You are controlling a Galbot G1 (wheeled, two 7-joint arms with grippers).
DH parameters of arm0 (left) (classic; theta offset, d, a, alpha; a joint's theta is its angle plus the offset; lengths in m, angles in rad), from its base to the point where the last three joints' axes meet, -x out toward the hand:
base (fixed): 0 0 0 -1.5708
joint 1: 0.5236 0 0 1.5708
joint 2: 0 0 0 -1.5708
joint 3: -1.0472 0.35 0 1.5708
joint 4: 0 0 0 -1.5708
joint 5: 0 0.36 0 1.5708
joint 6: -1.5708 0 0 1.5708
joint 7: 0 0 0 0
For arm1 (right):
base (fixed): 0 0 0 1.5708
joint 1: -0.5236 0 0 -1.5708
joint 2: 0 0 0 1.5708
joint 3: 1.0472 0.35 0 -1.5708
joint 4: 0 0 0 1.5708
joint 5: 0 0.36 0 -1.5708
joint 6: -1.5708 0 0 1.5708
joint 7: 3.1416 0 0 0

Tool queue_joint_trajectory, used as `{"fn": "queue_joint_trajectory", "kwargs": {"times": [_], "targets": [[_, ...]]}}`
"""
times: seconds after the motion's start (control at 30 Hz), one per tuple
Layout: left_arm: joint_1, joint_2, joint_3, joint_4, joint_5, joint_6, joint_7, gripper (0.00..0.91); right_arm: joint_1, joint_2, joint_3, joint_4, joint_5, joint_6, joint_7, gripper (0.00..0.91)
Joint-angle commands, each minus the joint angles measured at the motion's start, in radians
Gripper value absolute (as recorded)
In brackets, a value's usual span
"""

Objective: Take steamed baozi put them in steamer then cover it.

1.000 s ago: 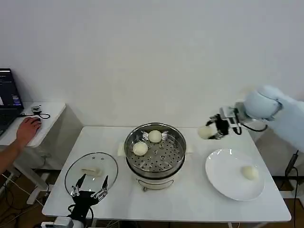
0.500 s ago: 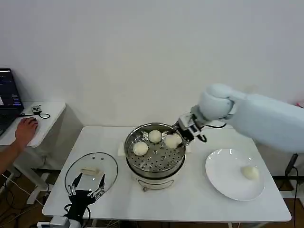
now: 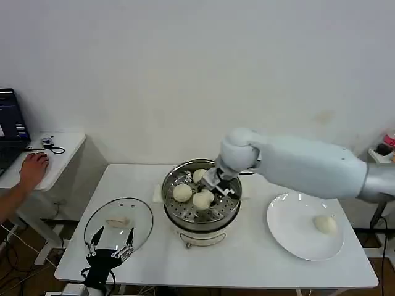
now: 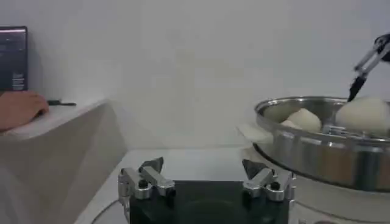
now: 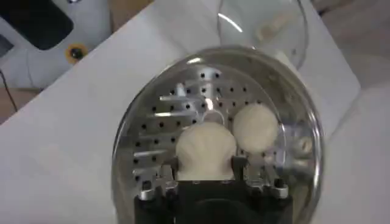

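Head view: steamer (image 3: 201,196) holds three buns, right claw (image 3: 208,195) pinching one bun (image 3: 202,200); plate (image 3: 296,237) holds one; left claw (image 3: 110,243) spread.

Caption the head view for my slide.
Right claw lowers a third baozi into the steamer; one bun waits on the plate.

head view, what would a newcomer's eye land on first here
The big white right arm reaching over the shiny steamer mid-table, its right pincer shut on a baozi low over the perforated tray beside two others. Then the lone bun on the white plate, right, and the glass lid, left, with the open left pincer hovering by it.
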Motion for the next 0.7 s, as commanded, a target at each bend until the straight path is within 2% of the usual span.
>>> {"fn": "queue_joint_trajectory", "kwargs": {"times": [0.03, 0.53, 0.6, 0.63, 0.7], "targets": [[0.003, -0.001, -0.001, -0.002, 0.000, -0.001, 0.001, 0.907, -0.038, 0.085, -0.014, -0.052, -0.065, 0.058, -0.002, 0.595], [0.001, 0.001, -0.001, 0.003, -0.001, -0.003, -0.001, 0.907, -0.041, 0.071, -0.024, -0.039, -0.060, 0.088, -0.016, 0.605], [0.003, 0.001, -0.001, 0.003, 0.000, -0.004, -0.001, 0.907, -0.037, 0.066, -0.026, -0.037, -0.061, 0.093, -0.023, 0.725], [0.004, 0.001, -0.001, 0.005, 0.000, -0.005, 0.000, 0.907, -0.035, 0.063, -0.030, -0.037, -0.060, 0.095, -0.027, 0.907], [0.004, 0.000, -0.001, 0.006, -0.001, -0.005, -0.001, 0.907, -0.033, 0.058, -0.032, -0.035, -0.061, 0.103, -0.031, 0.907]]}}
